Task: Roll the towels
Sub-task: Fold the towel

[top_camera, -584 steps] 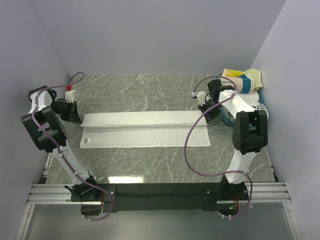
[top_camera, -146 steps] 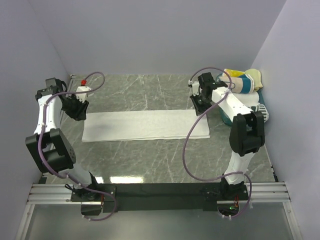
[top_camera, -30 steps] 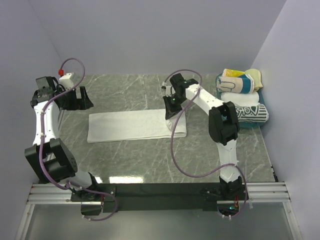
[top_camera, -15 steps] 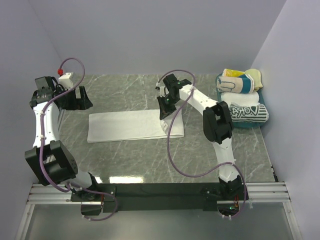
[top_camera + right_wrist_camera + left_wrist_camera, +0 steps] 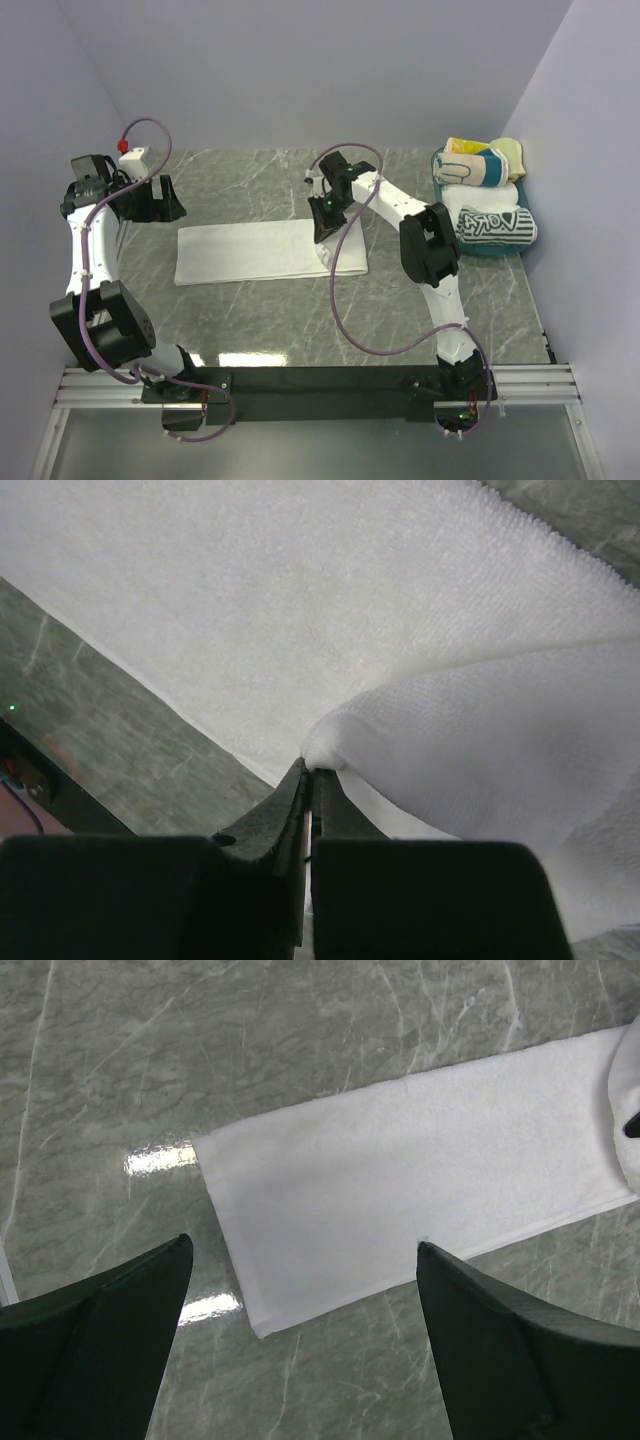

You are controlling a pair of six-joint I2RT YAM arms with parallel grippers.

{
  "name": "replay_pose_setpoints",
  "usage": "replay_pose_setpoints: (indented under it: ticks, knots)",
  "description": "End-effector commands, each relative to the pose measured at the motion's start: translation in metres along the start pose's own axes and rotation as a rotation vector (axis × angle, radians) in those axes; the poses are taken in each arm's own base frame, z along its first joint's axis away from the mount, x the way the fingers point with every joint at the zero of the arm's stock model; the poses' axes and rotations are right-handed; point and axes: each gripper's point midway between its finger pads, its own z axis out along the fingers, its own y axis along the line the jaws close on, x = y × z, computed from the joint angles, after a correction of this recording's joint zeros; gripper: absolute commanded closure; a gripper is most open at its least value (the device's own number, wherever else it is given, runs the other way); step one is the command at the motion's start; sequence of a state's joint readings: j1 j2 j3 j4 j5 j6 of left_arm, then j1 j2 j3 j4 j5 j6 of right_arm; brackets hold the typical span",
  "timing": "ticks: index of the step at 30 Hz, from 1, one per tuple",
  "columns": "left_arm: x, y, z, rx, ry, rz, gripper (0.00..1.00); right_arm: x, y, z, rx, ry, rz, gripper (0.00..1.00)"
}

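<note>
A large white towel lies flat on the marble table, and its right end is lifted and turned back over itself into a loose hump. My right gripper is shut on that turned-over edge, and its fingertips pinch the cloth just above the flat layer. My left gripper hangs open above the table beyond the towel's far left corner, holding nothing. From the left wrist, the towel's left end shows between my spread left fingers.
Several rolled towels are stacked at the right wall: a teal striped one with yellow ones behind it, a plain white one and a white one with dark print, on a teal tray. Purple cables loop over both arms.
My right gripper has moved left, dragging the towel's right end over the flat part, so the towel looks shorter. The left arm has risen and its gripper has opened.
</note>
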State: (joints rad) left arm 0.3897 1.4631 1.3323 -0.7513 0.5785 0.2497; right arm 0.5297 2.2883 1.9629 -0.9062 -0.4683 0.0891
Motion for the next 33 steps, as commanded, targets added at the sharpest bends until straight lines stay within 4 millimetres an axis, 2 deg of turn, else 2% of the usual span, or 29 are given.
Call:
replay_pose_setpoints:
  ticks: [1, 7, 14, 17, 18, 19, 23, 26, 27, 29, 30, 31, 33]
  knots:
    - [-0.006, -0.004, -0.006, 0.015, -0.022, 0.026, 0.01, -0.004, 0.014, -0.005, -0.031, -0.019, -0.013, 1.0]
    - [-0.004, -0.006, -0.005, 0.026, -0.024, 0.025, 0.01, -0.005, 0.019, -0.008, -0.039, -0.024, -0.016, 1.0]
    - [-0.006, -0.004, -0.004, 0.021, -0.023, 0.02, 0.01, -0.003, 0.023, 0.002, -0.085, 0.01, -0.02, 1.0]
    - [-0.01, -0.006, -0.005, 0.03, -0.036, 0.02, 0.0, -0.007, 0.033, -0.009, -0.125, 0.007, -0.063, 0.81]
    - [-0.011, -0.009, -0.006, 0.041, -0.042, 0.025, 0.01, -0.007, 0.037, -0.013, -0.134, 0.002, -0.085, 0.71]
    - [-0.013, -0.01, -0.006, 0.045, -0.047, 0.03, 0.01, -0.009, 0.041, -0.018, -0.144, -0.007, -0.098, 0.67]
    - [-0.017, -0.013, -0.008, 0.056, -0.063, 0.04, 0.01, -0.017, 0.059, -0.052, -0.18, -0.08, -0.168, 0.62]
    - [-0.02, -0.014, -0.009, 0.061, -0.069, 0.039, 0.01, -0.017, 0.059, -0.07, -0.179, -0.129, -0.198, 0.63]
    - [-0.02, -0.014, -0.009, 0.062, -0.07, 0.039, 0.01, -0.025, 0.05, -0.075, -0.151, -0.169, -0.188, 0.67]
    - [-0.021, -0.012, -0.009, 0.056, -0.073, 0.043, 0.01, -0.029, 0.035, -0.081, -0.11, -0.199, -0.164, 0.71]
    - [-0.021, -0.012, -0.008, 0.056, -0.071, 0.04, 0.01, -0.032, 0.021, -0.082, -0.079, -0.21, -0.145, 0.73]
    - [-0.021, -0.012, -0.008, 0.057, -0.071, 0.044, 0.01, -0.033, 0.003, -0.076, -0.029, -0.199, -0.12, 0.75]
    - [-0.017, -0.01, -0.006, 0.051, -0.061, 0.042, 0.01, -0.036, -0.013, -0.075, 0.006, -0.187, -0.098, 0.79]
